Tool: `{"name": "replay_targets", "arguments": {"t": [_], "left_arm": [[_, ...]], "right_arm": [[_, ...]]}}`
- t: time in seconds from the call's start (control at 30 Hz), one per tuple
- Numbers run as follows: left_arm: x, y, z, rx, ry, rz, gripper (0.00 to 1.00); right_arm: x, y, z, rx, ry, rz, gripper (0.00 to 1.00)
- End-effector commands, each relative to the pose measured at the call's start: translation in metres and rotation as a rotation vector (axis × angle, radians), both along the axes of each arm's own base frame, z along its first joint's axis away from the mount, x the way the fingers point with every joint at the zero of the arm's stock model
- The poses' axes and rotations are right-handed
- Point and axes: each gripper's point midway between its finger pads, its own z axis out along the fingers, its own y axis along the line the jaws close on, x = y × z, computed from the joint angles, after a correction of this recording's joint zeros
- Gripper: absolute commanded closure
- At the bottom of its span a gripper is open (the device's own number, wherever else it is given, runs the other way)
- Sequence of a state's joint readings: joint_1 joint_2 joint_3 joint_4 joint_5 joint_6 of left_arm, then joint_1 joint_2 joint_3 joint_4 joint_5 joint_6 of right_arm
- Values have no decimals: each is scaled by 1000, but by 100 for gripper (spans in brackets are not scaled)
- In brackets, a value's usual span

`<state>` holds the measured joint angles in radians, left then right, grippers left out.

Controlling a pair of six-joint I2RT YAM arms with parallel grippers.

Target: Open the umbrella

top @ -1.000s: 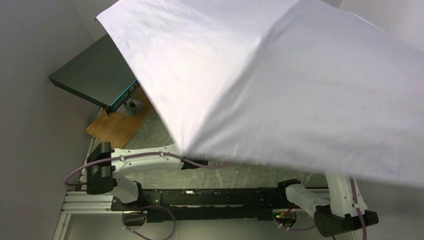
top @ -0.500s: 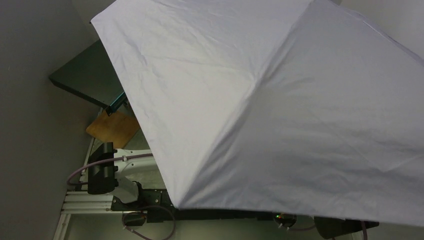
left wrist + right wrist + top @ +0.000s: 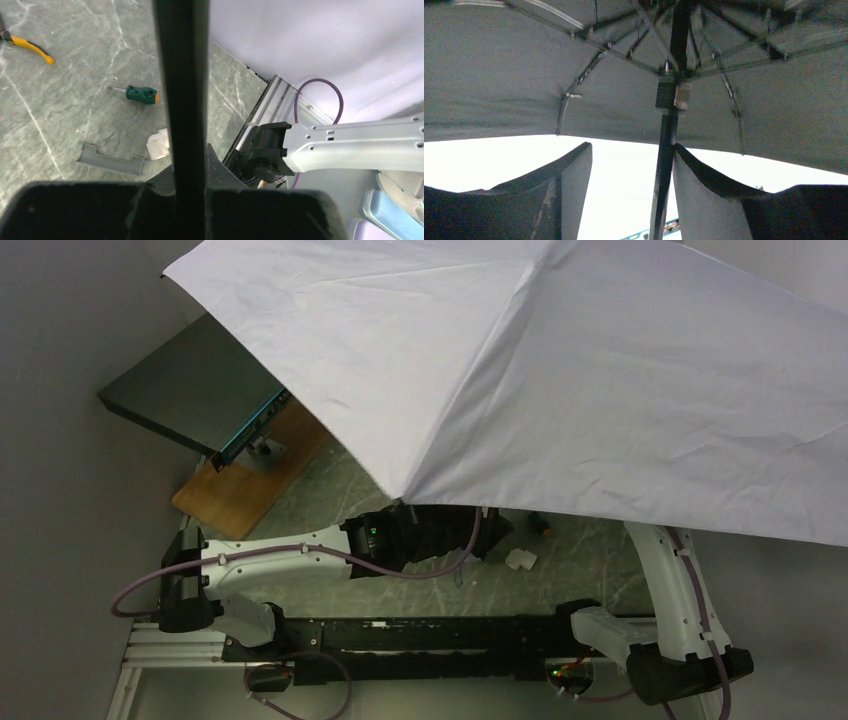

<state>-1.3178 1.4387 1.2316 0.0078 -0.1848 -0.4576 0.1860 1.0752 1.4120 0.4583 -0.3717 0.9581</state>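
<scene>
Since the umbrella (image 3: 600, 380) stands fully spread over the surface (image 3: 60, 125), I judge the opening done. Left, at most: confirm the runner (image 3: 672, 95) is latched (cannot tell from here), then release or set down.

Left hand (image 3: 185, 200): clamped tight on the shaft (image 3: 181, 90) low down, no gap visible beside the pads. Right hand (image 3: 631, 155): jaws apart, shaft passing between them, close to one finger; I cannot tell whether it touches. It grips nothing.

Materials. Canopy (image 3: 480, 340): pale lavender-white cloth, matte, faint creases, pulled into flat panels meeting at ridges; grey in shadow from below. Ribs (image 3: 589, 65): thin dark metal, jointed, radiating from the hub. Shaft: slim, black, straight, smooth. Surface: grey-green stone look with pale veins.

Loose on the surface below: green screwdriver (image 3: 141, 93), yellow-handled pliers (image 3: 30, 46), grey bracket (image 3: 111, 161).
</scene>
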Motion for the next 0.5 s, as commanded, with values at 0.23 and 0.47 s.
{"name": "replay_targets", "arguments": {"t": [0.23, 0.47], "left_arm": [[19, 10, 73, -137, -54, 105, 100], [28, 16, 60, -44, -66, 207, 100]], "right_arm": [[-6, 28, -59, -73, 142, 124, 60], [4, 38, -73, -141, 212, 125, 82]]}}
